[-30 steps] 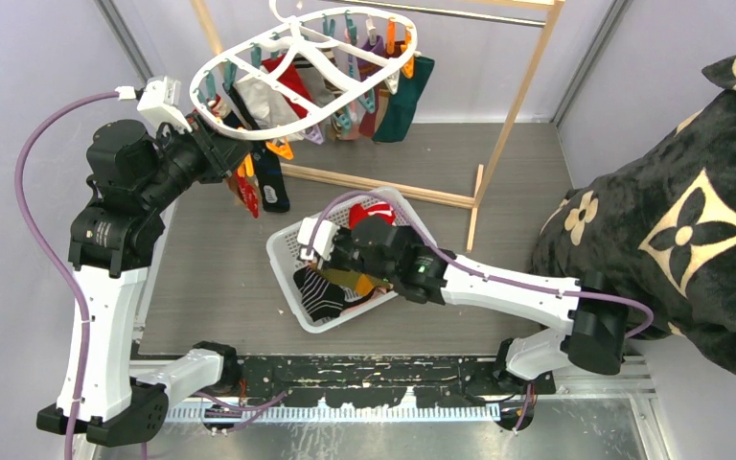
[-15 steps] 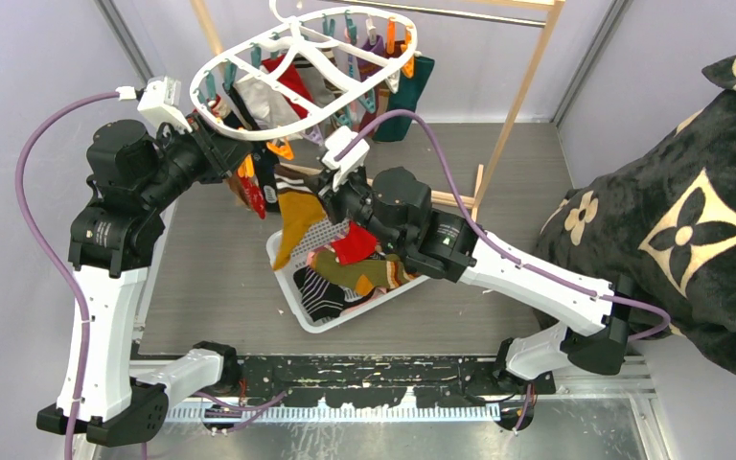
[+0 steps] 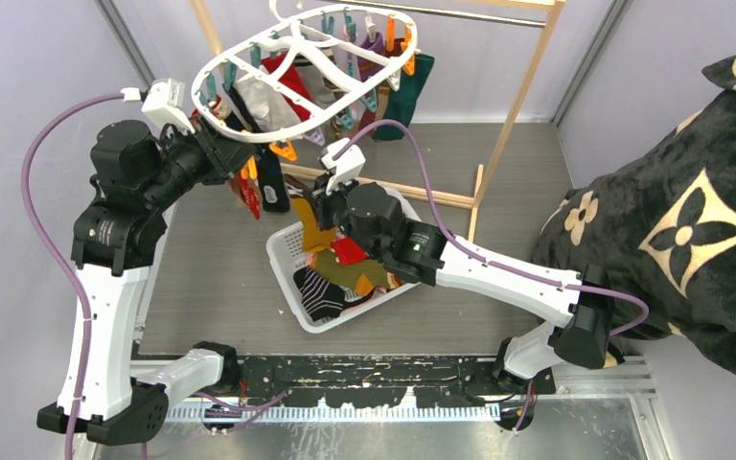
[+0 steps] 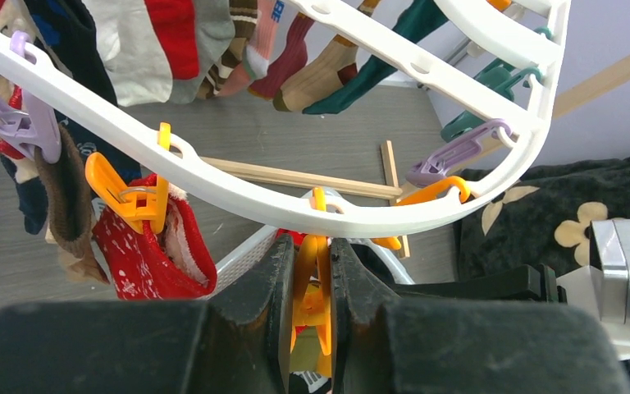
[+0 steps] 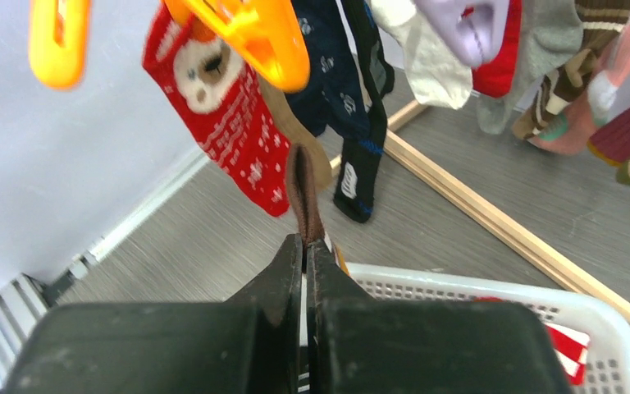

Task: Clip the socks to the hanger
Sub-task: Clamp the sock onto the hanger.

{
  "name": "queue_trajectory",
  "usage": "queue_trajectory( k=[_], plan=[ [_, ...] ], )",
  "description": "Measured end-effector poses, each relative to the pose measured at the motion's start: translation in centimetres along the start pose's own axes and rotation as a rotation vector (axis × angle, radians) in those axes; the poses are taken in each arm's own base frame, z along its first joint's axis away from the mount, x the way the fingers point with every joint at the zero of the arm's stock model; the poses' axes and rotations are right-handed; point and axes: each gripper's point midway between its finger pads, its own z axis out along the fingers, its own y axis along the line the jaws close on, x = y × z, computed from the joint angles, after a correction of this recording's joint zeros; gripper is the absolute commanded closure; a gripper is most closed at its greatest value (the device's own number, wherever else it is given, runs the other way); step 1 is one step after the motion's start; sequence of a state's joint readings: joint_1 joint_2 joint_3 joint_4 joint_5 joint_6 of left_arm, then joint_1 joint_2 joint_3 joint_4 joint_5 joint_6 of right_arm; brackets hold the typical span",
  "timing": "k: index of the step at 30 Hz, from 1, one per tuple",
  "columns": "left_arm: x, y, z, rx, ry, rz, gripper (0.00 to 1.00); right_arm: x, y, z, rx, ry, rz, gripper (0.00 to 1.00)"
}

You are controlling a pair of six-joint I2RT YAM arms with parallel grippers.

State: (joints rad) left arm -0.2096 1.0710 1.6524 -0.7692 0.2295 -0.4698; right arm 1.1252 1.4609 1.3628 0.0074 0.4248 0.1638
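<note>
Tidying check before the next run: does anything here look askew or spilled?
Only the white basket: it sits turned at an angle to the edges of the table. Nothing looks spilled or damaged.

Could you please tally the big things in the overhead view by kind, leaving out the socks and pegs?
Robot arms: 2
Hanger: 1
Mesh basket: 1
Wooden rack: 1
Plush blanket: 1
Total: 6
</note>
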Motion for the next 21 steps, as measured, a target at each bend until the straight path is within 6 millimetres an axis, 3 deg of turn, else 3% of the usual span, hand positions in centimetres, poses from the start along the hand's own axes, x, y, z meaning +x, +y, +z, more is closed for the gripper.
queue_trajectory(
  k=[11,21],
  plan=[
    [1.1,0.2,0.8,0.010,0.022,-0.044,1.00,-3.7,2.2,0.3,-0.033,-0.158,0.154,0.99],
    [0.5,0.2,0.8,0.005,-0.008,-0.048,1.00,-1.9,5.6,1.5,-0.074,-0.138,0.191,0.99]
  ],
)
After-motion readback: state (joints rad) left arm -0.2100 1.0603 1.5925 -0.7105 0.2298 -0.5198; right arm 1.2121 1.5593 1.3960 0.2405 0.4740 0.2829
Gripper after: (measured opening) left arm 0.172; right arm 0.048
